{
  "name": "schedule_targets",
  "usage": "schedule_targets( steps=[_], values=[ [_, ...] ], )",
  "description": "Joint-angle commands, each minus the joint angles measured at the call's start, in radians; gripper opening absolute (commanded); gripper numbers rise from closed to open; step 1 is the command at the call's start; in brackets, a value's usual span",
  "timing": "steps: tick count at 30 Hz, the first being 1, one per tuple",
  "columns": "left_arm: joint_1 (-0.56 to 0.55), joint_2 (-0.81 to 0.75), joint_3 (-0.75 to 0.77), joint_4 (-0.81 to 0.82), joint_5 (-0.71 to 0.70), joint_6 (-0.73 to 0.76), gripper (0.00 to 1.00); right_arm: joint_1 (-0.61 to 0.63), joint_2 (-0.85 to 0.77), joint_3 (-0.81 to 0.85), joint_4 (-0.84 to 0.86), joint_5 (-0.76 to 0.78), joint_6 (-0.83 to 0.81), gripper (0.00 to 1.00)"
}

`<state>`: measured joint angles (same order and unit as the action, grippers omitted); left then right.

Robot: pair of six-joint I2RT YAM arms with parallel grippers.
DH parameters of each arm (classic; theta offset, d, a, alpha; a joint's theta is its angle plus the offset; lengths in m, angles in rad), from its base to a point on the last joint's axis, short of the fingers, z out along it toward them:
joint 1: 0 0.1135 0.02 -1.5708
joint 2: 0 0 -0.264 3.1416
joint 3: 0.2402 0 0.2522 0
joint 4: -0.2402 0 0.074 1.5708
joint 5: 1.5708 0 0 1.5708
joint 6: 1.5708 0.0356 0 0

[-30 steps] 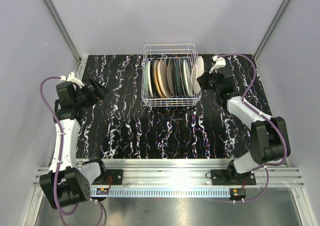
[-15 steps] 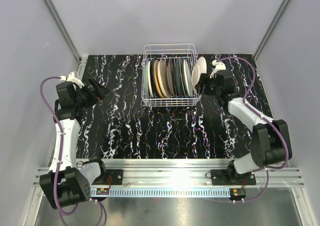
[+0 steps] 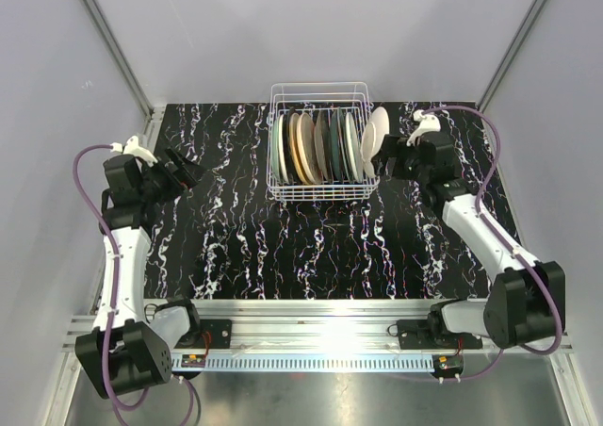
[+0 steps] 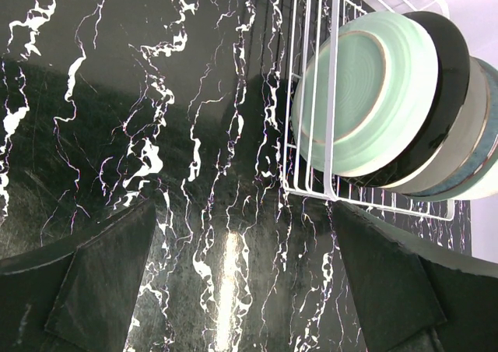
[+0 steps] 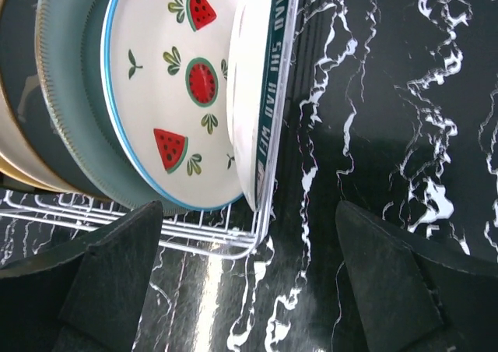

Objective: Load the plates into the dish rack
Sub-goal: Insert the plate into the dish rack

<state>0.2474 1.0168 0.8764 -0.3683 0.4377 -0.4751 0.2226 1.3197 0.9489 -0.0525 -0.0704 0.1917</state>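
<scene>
**A:** Left side, status?

**B:** Left fingers [image 4: 101,278] are spread wide and hold nothing. They hover over the black, white-veined marble-look surface [image 3: 236,242], well left of the white thin-wire rectangular dish rack [image 3: 320,192].

**A:** Rack contents?

**B:** The plates [image 3: 316,143] stand on edge in a row. Leftmost is the pale green round plate [image 4: 362,95], with the glossy black round plate [image 4: 450,60] touching it behind. Near the right end stands the white round plate with watermelon print and blue rim [image 5: 167,95]. Last is the plain white round plate with green lettering on its rim [image 5: 247,95]. It touches the right wall wires and its top tilts outward.

**A:** Is its foot in a slot?

**B:** Cannot tell; the wires hide the lower edge in both views.

**A:** Right fingers?

**B:** Right fingers [image 5: 117,270] are wide apart and empty, well above the surface and just beside that lettered plate.

**A:** Step in hand?

**B:** Judgement: loading looks nearly done, and the end plate needs checking. To do it well:
- Keep the fingers wide.
- Withdraw to the right, away from the rim, without brushing it.
- If the plate needs righting, press lightly on its upper rim toward the row.
- Go slowly, because the wire rack looks light and could slide on the glossy surface.
</scene>
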Motion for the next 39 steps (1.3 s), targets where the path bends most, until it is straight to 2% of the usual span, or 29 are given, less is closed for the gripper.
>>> schedule_targets(
  steps=[1,10,16,22,27,39],
  values=[
    [0.004,-0.033,0.015,0.035,0.022,0.012,0.99,0.004,-0.060,0.054,-0.108,0.066,0.058,1.00],
    [-0.037,-0.104,-0.004,0.088,0.061,0.030,0.99,0.004,-0.192,0.154,-0.339,0.388,0.212,1.00],
    [-0.132,-0.187,-0.014,0.104,0.015,0.070,0.99,0.006,-0.230,0.192,-0.435,0.458,0.255,1.00],
    [-0.189,-0.259,-0.030,0.115,-0.050,0.096,0.99,0.004,-0.283,0.122,-0.405,0.489,0.267,1.00],
    [-0.204,-0.279,-0.033,0.115,-0.076,0.105,0.99,0.004,-0.271,0.100,-0.391,0.458,0.272,1.00],
    [-0.209,-0.282,-0.028,0.100,-0.108,0.104,0.99,0.004,-0.292,0.068,-0.376,0.544,0.304,1.00]
  ],
)
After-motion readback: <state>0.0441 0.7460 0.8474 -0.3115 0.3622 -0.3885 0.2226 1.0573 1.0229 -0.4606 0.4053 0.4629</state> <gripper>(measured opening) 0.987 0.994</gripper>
